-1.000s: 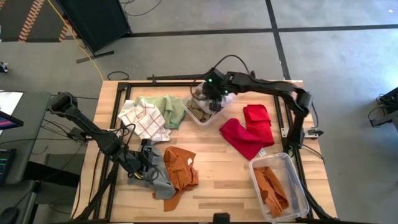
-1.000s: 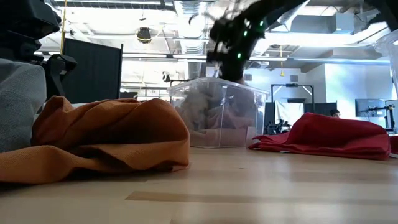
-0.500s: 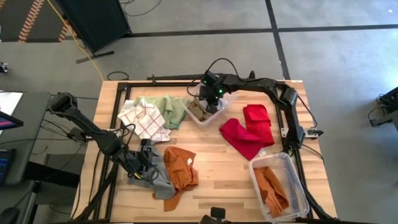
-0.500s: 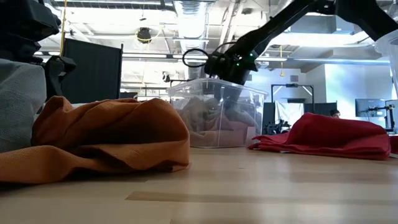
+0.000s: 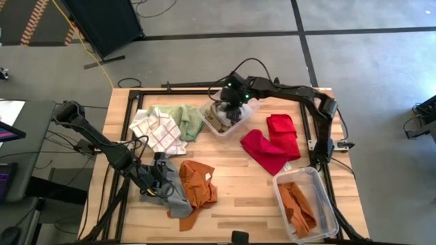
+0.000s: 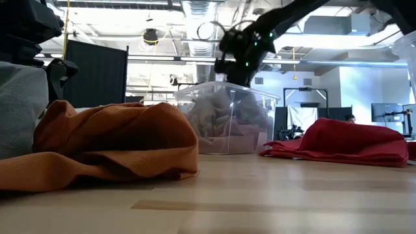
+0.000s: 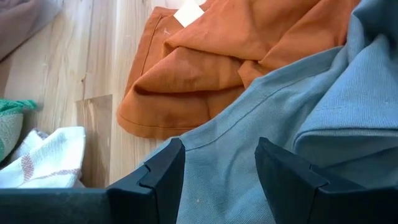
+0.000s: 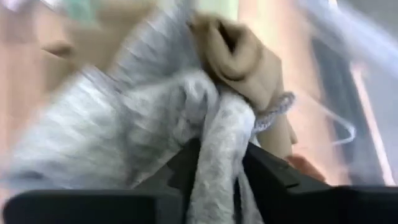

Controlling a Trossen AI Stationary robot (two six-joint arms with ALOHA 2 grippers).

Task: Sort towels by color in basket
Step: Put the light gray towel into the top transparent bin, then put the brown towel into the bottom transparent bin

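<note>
Two bins (image 5: 228, 117) held towels; most towels (image 5: 163, 128) lay on the tabletop (image 5: 238, 184); my right hand (image 5: 231, 103) pinched a grey towel (image 8: 217, 134).

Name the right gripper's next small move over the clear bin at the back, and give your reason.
Probably finish opening and lift clear. The right gripper hangs over the clear bin, and a pale grey towel lies between its fingers, above the tan cloth already in there.

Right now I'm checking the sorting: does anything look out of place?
Yes: the far bin mixes colors, a light grey towel lying with a tan towel under the right pincer. The near bin holds only rust orange cloth.
</note>
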